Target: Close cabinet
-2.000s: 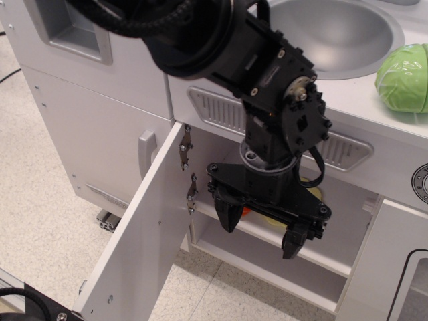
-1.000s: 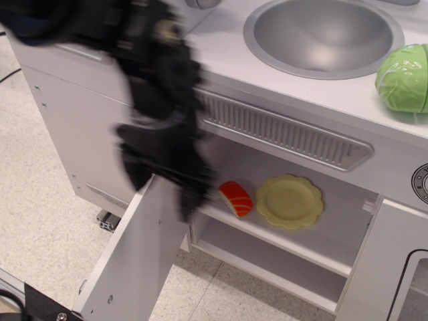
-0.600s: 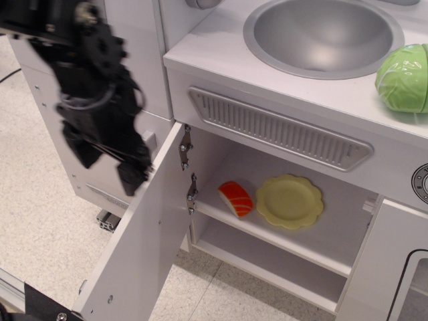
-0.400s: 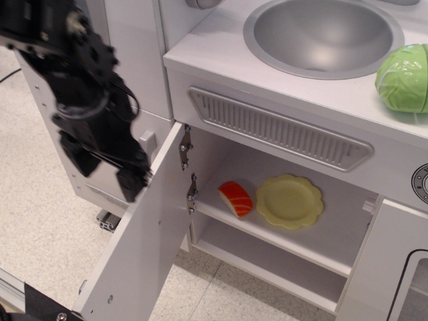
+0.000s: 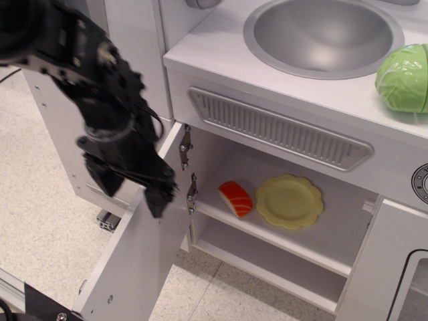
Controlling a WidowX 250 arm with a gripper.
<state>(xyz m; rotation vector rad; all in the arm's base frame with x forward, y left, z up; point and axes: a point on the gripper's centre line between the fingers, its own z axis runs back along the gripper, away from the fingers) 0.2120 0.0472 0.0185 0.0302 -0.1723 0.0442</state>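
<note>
The cabinet [image 5: 281, 235] is the white compartment under the sink, with an inner shelf. Its wide white door [image 5: 144, 261] stands swung open toward the front left, hung on two metal hinges [image 5: 186, 147]. My black gripper [image 5: 132, 194] is at the door's upper edge, on its outer side, just left of the hinges. Its fingers [image 5: 159, 202] are spread apart and hold nothing. The door mostly hides its own grey handle.
A salmon sushi piece [image 5: 235, 198] and a yellow plate [image 5: 289, 200] lie on the inner shelf. A metal sink [image 5: 324, 33] and a green cabbage [image 5: 404, 77] sit on the counter above. A white door with a black-outlined window [image 5: 401, 274] stands at right.
My gripper left the cabinet opening, swung out to the left of the door, then came back right and down to the door's upper edge. The door has not visibly moved.
</note>
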